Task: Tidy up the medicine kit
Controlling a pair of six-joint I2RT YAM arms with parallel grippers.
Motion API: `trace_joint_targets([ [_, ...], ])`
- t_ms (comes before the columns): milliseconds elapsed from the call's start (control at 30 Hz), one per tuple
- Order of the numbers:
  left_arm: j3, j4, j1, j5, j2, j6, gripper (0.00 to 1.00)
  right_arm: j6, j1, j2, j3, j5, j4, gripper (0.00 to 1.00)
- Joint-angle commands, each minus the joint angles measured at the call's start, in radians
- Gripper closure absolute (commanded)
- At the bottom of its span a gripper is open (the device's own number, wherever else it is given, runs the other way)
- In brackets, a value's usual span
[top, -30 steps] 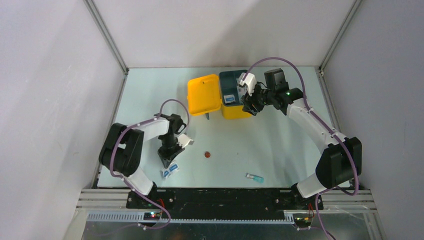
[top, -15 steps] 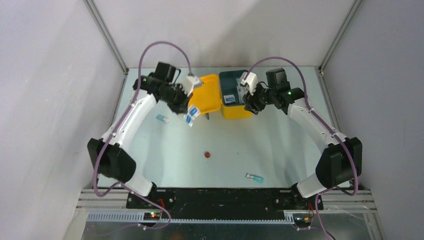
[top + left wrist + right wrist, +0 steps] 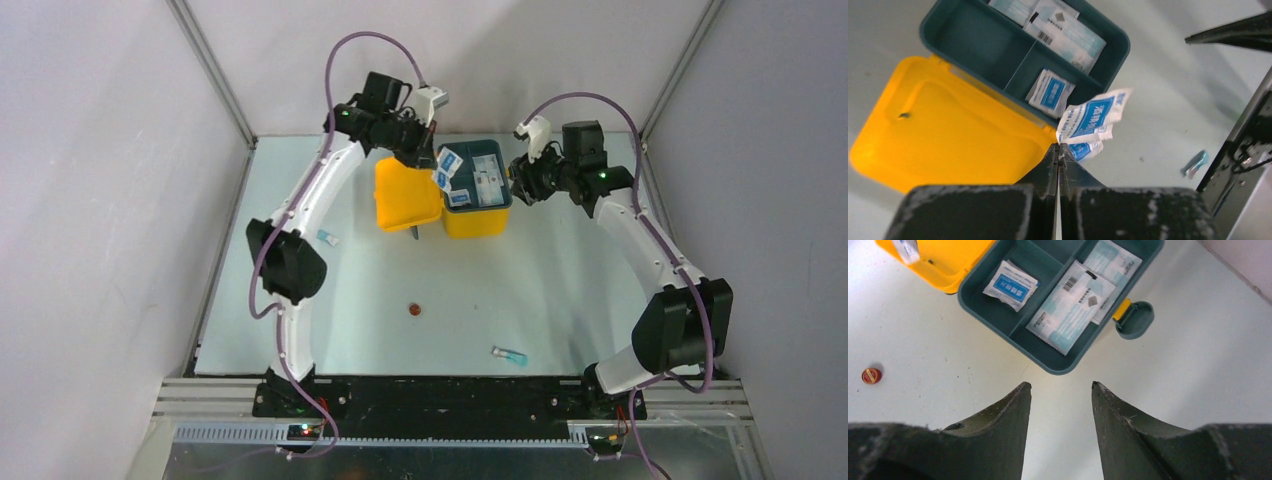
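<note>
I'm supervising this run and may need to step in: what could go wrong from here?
The left gripper pinches the sachets only at one edge, so one may slip out early. They dangle near the rim of the teal tray, beside the yellow lid; released here, they might land on the lid. The open right gripper hovers close by and could crowd the drop.

Left end effector (image 3: 1058,150) with pinched sachets (image 3: 1093,117) — now far out, over the medicine kit (image 3: 948,137)
</note>
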Motion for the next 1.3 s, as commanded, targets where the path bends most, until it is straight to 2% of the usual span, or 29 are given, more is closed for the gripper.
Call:
trace_joint_targets([
  [0,0.063,0.128,-0.027,0.05,0.085,-0.248,1.0,0.09,-0.036,0.007,0.04,0.029,0.035,0.48],
  [267,0.013,0.221,-0.059,-0.057,0.176,-0.452,1.0,0.104,-0.057,0.008,0.026,0.003,-0.004,0.48],
  [467,-0.01,0.23,-0.074,-0.1,0.227,-0.46,1.0,0.102,-0.057,0.014,0.021,-0.018,0.0,0.48],
  [933,-0.131,0.211,-0.06,-0.094,0.201,-0.467,1.0,0.126,-0.057,0.033,0.014,-0.037,0.049,0.48],
  [967,-0.128,0.212,-0.058,-0.092,0.202,-0.463,0.98,0.125,-0.057,0.031,0.014,-0.037,0.05,0.48],
  [1033,-0.117,0.211,-0.056,-0.098,0.198,-0.456,0.88,0.122,-0.057,0.032,0.014,-0.035,0.048,0.49],
  [1133,-0.092,0.211,-0.047,-0.101,0.184,-0.446,0.85,0.12,-0.057,0.031,0.01,-0.033,0.047,0.48],
  [1267,-0.042,0.21,-0.035,-0.102,0.16,-0.42,0.74,0.121,-0.058,0.026,0.004,-0.038,0.043,0.48],
])
